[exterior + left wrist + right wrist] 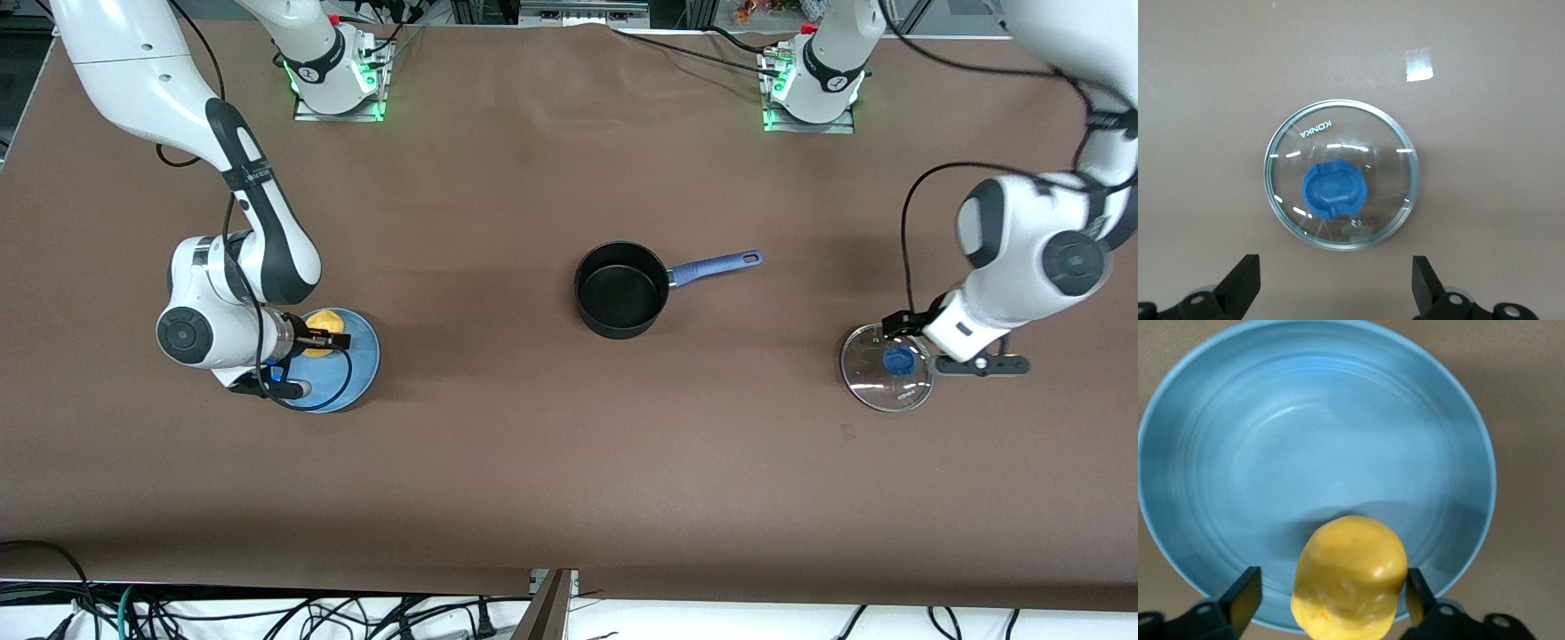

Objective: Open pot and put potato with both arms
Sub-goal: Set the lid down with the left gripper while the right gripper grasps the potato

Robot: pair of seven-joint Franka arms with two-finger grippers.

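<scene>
White and bent at the elbow, the right arm reaches down over the blue plate (356, 369) at its end of the table. The right gripper (1331, 590) has its fingers apart on either side of the potato (1350, 583), one finger touching it. The left arm hangs over the glass lid (1341, 175), which lies flat on the table; the left gripper (1335, 283) is spread wide, holding nothing. The pot (621, 289) stands uncovered mid-table, between plate and lid.
</scene>
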